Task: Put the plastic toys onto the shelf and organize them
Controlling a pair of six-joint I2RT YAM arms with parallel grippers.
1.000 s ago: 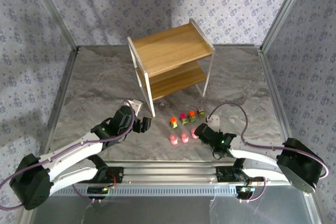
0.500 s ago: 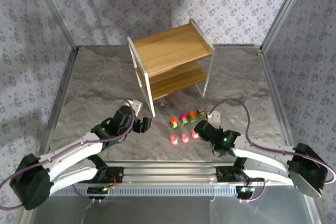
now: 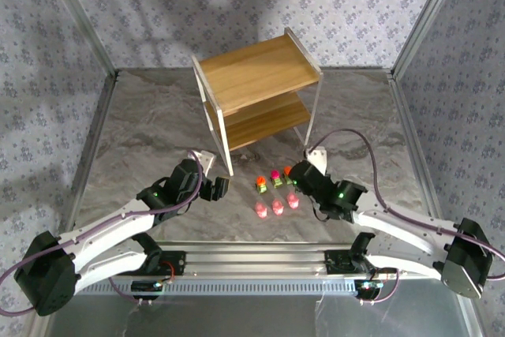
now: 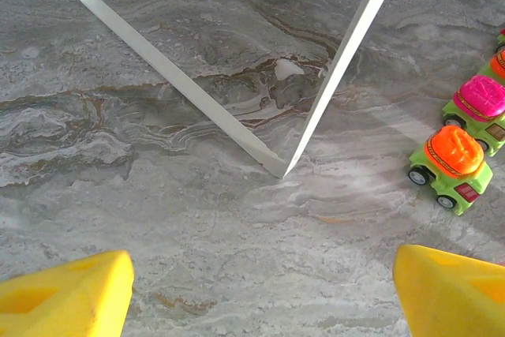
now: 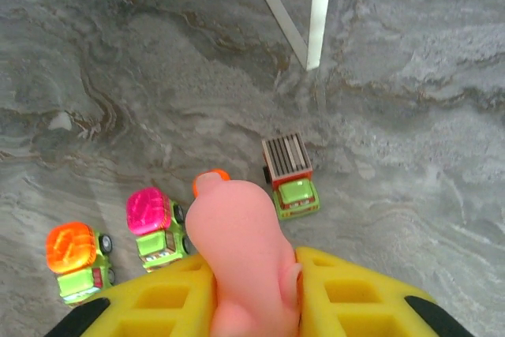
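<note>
On the overhead camera the two-tier light wooden shelf with a thin white metal frame (image 3: 256, 88) stands at an angle toward the back of the grey marbled table (image 3: 142, 140). The plastic toys are on the table just in front of its near legs. My right gripper (image 3: 295, 173) hangs over the right end of the toy cluster, and on its wrist camera the yellow foam pads (image 5: 355, 297) are closed against a pale-pink rounded plastic figure (image 5: 237, 242), which stands upright between them, clear of the table. Below it I see the yellow-green toy trucks in a row: an orange-topped truck (image 5: 72, 260) at the left, a magenta-topped truck (image 5: 154, 230) beside it, and an orange top (image 5: 211, 179) peeking from behind the held figure. A brown-topped truck (image 5: 290, 177) is nearest the shelf's white leg (image 5: 319, 9). Overhead, three more pale-pink figures (image 3: 278, 207) sit in a row on the near side of the trucks. My left gripper (image 3: 216, 188) is low near the shelf's front-left leg, to the left of the toys. On its wrist camera the yellow fingertips (image 4: 63, 293) are spread wide with bare table between them, gripping nothing, and the trucks lie off to the right.
</note>
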